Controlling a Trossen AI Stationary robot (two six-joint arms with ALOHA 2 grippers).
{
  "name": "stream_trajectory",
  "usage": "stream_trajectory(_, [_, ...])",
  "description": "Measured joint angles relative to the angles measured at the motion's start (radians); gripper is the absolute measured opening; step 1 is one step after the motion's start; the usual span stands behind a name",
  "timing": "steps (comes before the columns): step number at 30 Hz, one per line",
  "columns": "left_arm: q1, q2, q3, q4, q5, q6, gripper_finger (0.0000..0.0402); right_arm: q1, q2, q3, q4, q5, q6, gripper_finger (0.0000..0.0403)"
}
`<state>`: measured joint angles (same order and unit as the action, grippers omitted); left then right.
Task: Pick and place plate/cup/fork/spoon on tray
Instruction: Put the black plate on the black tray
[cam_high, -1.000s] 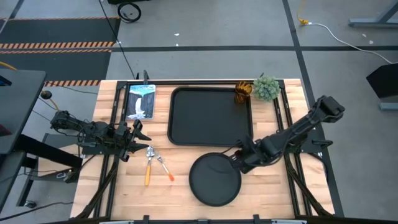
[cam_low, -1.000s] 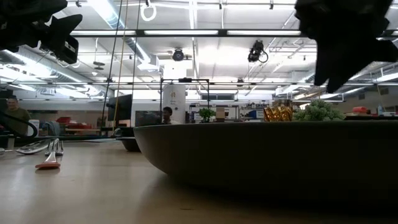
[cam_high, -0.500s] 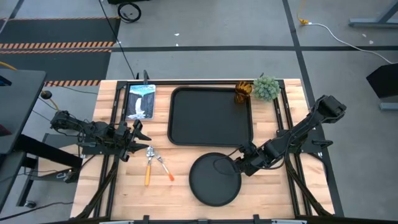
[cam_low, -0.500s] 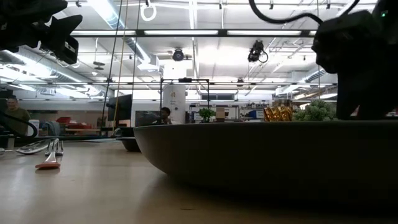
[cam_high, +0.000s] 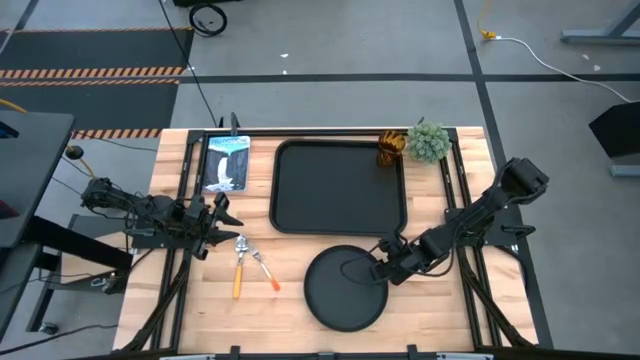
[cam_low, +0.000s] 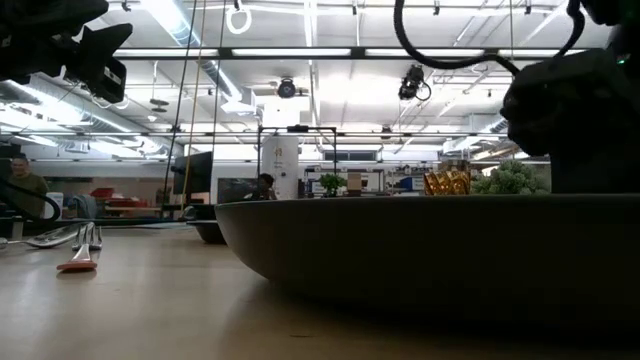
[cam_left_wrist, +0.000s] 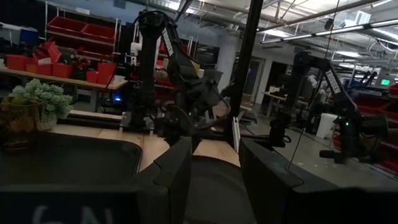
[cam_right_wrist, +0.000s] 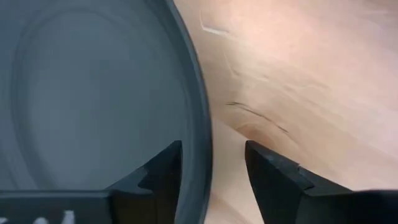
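Note:
The round black plate (cam_high: 343, 290) lies flat on the wood table near the front edge, and it fills the lower right of the low view (cam_low: 420, 250). My right gripper (cam_high: 381, 269) is open and low at the plate's right rim (cam_right_wrist: 200, 118), one finger over the plate's inside and one over the table outside. The black tray (cam_high: 288, 190) lies behind the plate. The amber cup (cam_high: 389, 149) stands at the tray's far right corner. The spoon (cam_high: 238, 270) and the fork (cam_high: 266, 270) lie on the table left of the plate. My left gripper (cam_high: 222, 222) is open and empty beside them. My right gripper's fingers stand astride the plate's right rim (cam_right_wrist: 202, 134), slanting down from the table's right. One finger (cam_right_wrist: 158, 177) is inside the rim and one finger (cam_right_wrist: 273, 177) is outside. I cannot tell whether they touch it. The plate rests flat on the table.
A small green plant (cam_high: 429, 141) stands right of the cup. A blue and white card (cam_high: 226, 162) lies left of the tray. Dark rails (cam_high: 185, 180) run along both sides of the table. Bare wood shows right of the plate (cam_high: 440, 310).
My right gripper has gone down and a little toward the table's near edge, ending low at the plate's right rim. The plate has stayed where it was.

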<state>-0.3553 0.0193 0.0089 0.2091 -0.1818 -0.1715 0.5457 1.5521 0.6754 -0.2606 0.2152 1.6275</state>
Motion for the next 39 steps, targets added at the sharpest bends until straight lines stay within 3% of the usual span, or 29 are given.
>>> stream_trajectory(20, [0.000,0.000,0.000,0.003,0.000,0.000,0.0142,-0.020,-0.004,0.003,0.005,-0.042,0.074,0.0012])
stream_trajectory(27, [0.000,0.000,0.000,0.003,0.000,0.000,0.0142,-0.031,-0.038,0.001,0.027,-0.080,0.045,0.0013])
stream_trajectory(33, [0.000,0.000,0.000,0.003,0.000,0.000,0.0142,-0.038,-0.121,0.001,0.033,-0.038,0.047,0.0010])
stream_trajectory(39, [0.000,0.000,0.000,0.003,0.000,0.000,0.0142,-0.114,-0.197,0.001,-0.051,-0.018,0.075,0.0010])
